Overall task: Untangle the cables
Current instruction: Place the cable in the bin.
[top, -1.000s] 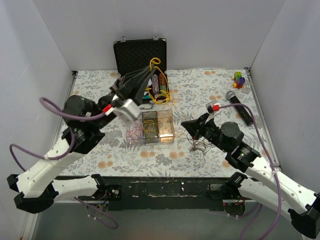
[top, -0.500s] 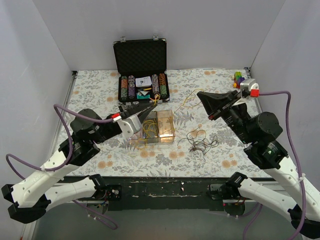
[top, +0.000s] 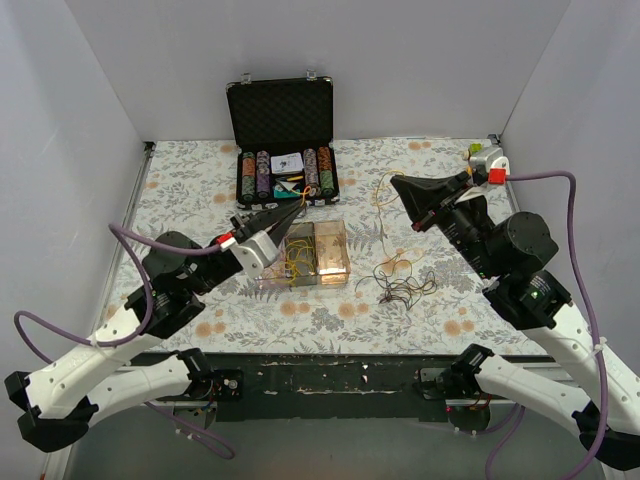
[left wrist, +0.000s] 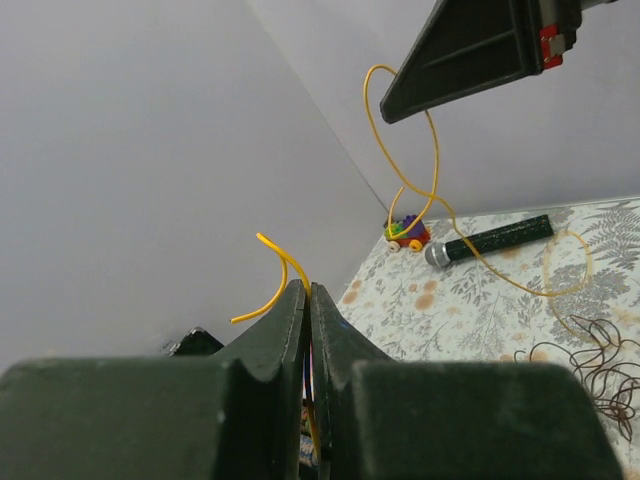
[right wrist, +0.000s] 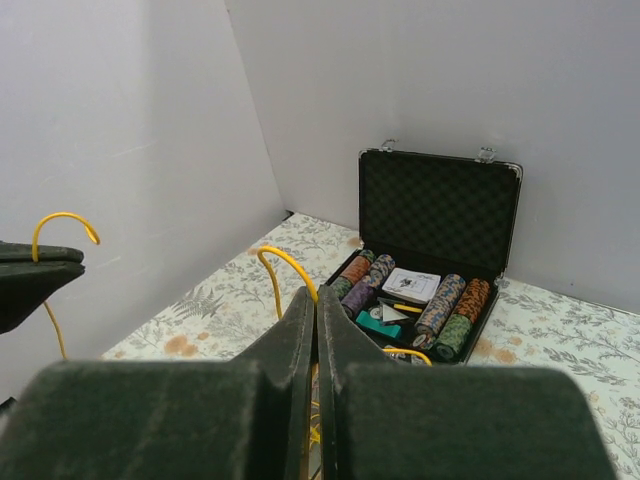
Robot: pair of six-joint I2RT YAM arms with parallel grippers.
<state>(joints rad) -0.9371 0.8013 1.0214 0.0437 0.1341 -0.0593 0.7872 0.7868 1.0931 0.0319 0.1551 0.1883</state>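
The yellow cable (left wrist: 437,155) is pinched near one end by the left gripper (left wrist: 307,291), jaws pressed together just above the clear box (top: 335,262). Another yellow cable is clamped by the right gripper (top: 400,185), raised to the right of the box. Its slack is looped down beside the dark cable tangle (top: 405,290), right of the box. If the right gripper is drawn away, the tangle could be snagged and cinched tighter, or the thin cable pulled from its pinch.

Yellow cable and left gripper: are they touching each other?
Touching. The left wrist view shows the left gripper shut on the yellow cable, whose end comes out from between the closed jaws.
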